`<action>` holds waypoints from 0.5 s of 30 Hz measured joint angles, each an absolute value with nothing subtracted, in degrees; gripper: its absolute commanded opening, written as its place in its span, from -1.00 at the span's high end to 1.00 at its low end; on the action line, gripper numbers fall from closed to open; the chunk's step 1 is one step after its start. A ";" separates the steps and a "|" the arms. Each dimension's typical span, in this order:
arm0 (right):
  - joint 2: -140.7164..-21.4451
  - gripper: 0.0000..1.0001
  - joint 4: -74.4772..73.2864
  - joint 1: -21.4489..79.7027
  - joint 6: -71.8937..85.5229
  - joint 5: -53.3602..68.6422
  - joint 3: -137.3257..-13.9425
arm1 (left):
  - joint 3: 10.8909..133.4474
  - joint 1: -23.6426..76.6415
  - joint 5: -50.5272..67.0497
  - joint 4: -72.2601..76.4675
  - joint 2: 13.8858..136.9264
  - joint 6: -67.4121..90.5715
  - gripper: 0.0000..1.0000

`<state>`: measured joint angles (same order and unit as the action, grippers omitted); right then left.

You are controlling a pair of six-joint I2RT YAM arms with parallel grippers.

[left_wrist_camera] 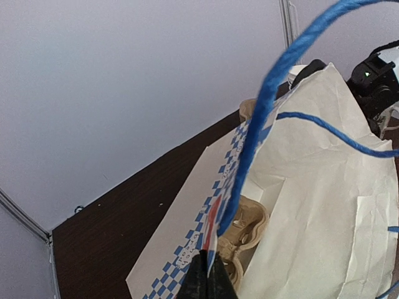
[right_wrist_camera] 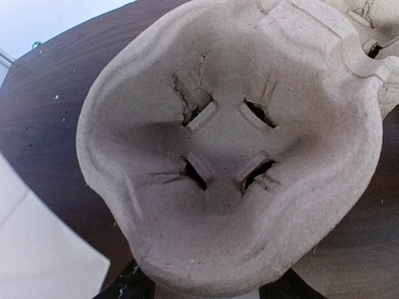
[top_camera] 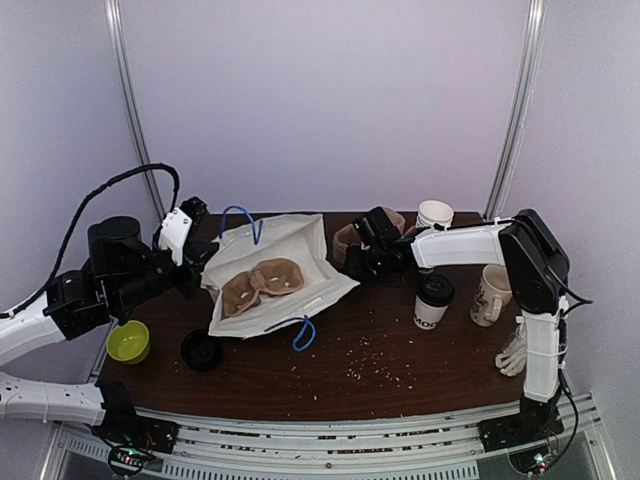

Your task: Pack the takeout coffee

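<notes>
The takeout coffee (top_camera: 433,300), a black-lidded paper cup, stands upright on the dark table right of centre, with no gripper on it. A white paper bag (top_camera: 290,262) with blue rope handles (left_wrist_camera: 262,118) lies open on its side, and a brown cup carrier (top_camera: 260,283) sits inside it. My left gripper (top_camera: 203,256) is shut on the bag's checkered rim (left_wrist_camera: 209,215), just below a handle. My right gripper (top_camera: 366,250) holds a second cardboard cup carrier (right_wrist_camera: 230,143) tilted up by its near edge, just right of the bag's mouth. That carrier fills the right wrist view.
A stack of lidless paper cups (top_camera: 434,214) stands at the back right. A cream mug (top_camera: 490,295) sits right of the coffee. At the near left are a green bowl (top_camera: 128,342) and a loose black lid (top_camera: 202,350). Crumbs dot the table's front.
</notes>
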<state>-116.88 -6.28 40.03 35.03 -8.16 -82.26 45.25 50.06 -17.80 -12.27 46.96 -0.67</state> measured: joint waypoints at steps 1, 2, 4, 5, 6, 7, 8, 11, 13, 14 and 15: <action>-118.08 -0.19 -6.37 39.59 35.05 -8.27 -83.55 | 45.21 50.17 -17.72 -12.03 47.22 -0.51 1.00; -119.59 -0.20 -6.57 39.11 35.00 -8.51 -85.32 | 45.19 50.37 -17.61 -11.81 47.53 -0.38 1.00; -122.78 -0.22 -7.44 38.33 34.96 -8.51 -89.47 | 45.08 50.68 -17.34 -11.46 48.05 -0.16 1.00; -124.49 -0.22 -7.97 38.02 34.98 -8.32 -91.94 | 44.97 50.81 -17.26 -11.14 48.40 -0.03 1.00; -125.82 -0.25 -8.75 37.80 34.94 -8.01 -94.11 | 44.88 50.96 -17.10 -10.81 48.82 0.12 1.00; -127.04 -0.27 -9.21 37.60 34.92 -7.62 -96.27 | 44.86 51.09 -16.99 -10.59 49.23 0.23 1.00; -127.42 -0.29 -9.37 37.56 34.92 -7.27 -97.17 | 44.86 51.16 -16.91 -10.37 49.71 0.38 1.00; -124.22 -0.35 -9.19 37.63 35.00 -6.09 -94.54 | 44.86 51.55 -16.78 -9.85 51.33 0.84 1.00; -119.70 -0.38 -9.78 37.95 34.96 -5.54 -91.18 | 44.86 51.88 -16.78 -9.28 52.51 1.13 1.00; -116.84 -0.40 -10.61 38.20 34.94 -5.37 -89.86 | 44.91 52.03 -16.82 -8.88 53.10 1.28 1.00; -113.84 -0.41 -11.05 38.52 34.85 -5.28 -88.86 | 45.04 52.29 -16.93 -8.60 53.89 1.45 1.00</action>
<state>-113.84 -11.05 38.52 34.85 -5.28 -88.86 45.04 52.29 -16.93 -8.60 53.89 1.45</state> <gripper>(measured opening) 0.688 0.004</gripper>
